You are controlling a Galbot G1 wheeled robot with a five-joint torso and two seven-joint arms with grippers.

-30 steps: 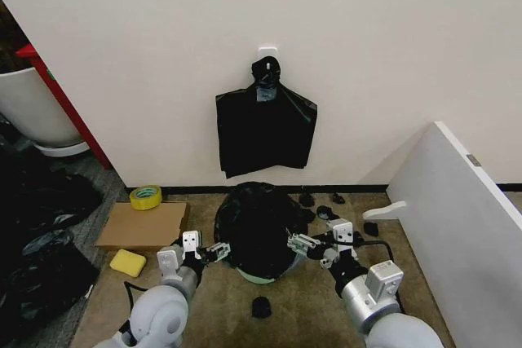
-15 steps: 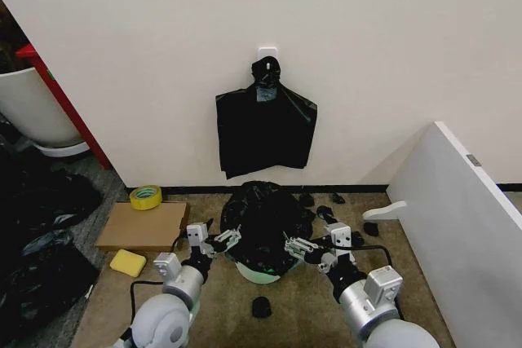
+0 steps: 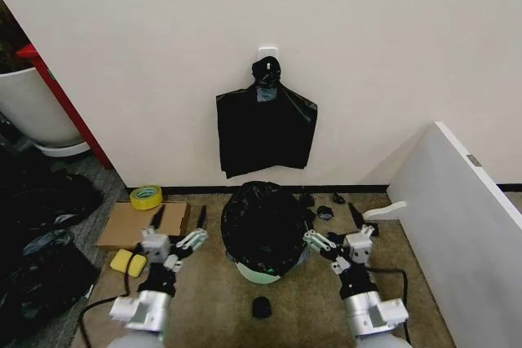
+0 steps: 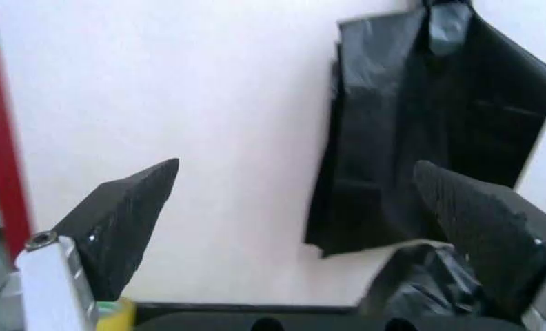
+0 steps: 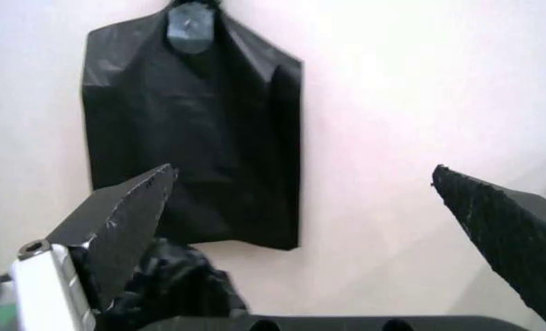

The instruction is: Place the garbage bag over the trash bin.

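The garbage bag [image 3: 263, 224] sits draped over the trash bin [image 3: 259, 270] on the carpet, just in front of the wall; its crinkled black plastic covers the top and most of the sides, and only a strip of the bin's pale lower body with a bit of green shows beneath the bag's hem. The bag's bulge also shows low in the left wrist view [image 4: 427, 285] and in the right wrist view [image 5: 167, 285].

The left pincer [image 3: 178, 228] stands to the left of the bin with its fingers spread wide apart, holding nothing and clear of the bag. The right pincer [image 3: 336, 226] stands to the right of the bin, also wide open and empty, apart from the plastic. Both wrist views look between spread black fingertips [image 4: 126, 210] [image 5: 121, 214] toward the wall.

Half a second ago both pincers were reaching in close against the bag's sides; now they have drawn back and outward, away from it, and the bag looks rounder and smoother on top.

On the wall above hangs a flat black bag bundle [image 3: 265, 124] from a hook. Left of the bin lie a cardboard sheet [image 3: 140, 226], a roll of yellow tape [image 3: 145, 197] and a yellow sponge [image 3: 127, 262]. A small black lump [image 3: 261, 307] lies on the carpet nearer the robot, and a white panel [image 3: 457, 218] leans at the right.
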